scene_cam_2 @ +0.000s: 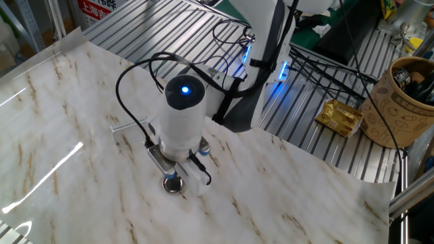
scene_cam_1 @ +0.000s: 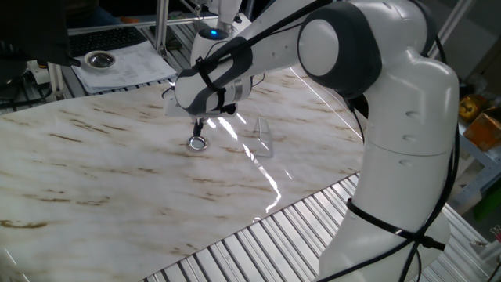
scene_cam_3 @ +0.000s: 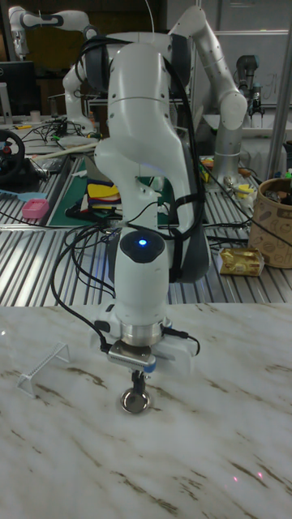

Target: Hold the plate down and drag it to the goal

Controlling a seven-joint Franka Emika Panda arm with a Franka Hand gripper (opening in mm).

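Note:
The plate [scene_cam_1: 198,142] is a tiny shiny silver disc lying flat on the marble-patterned board; it also shows in the other fixed view [scene_cam_2: 173,184] and in the tall fixed view [scene_cam_3: 135,400]. My gripper [scene_cam_1: 200,130] hangs straight over it, fingers shut together into one narrow tip [scene_cam_3: 139,379] that reaches down to the plate's rim or just above it; contact cannot be told. The goal [scene_cam_1: 264,138], a small white frame, stands on the board to the plate's right, apart from it, and shows as well in two other views [scene_cam_2: 122,127] [scene_cam_3: 45,366].
A larger metal dish [scene_cam_1: 99,59] rests on papers beyond the board's far left. A brown cup [scene_cam_2: 407,102], a gold packet [scene_cam_2: 341,116] and cables [scene_cam_2: 319,64] lie on the ribbed metal table behind the arm. The board's front edge [scene_cam_1: 258,219] drops to metal slats.

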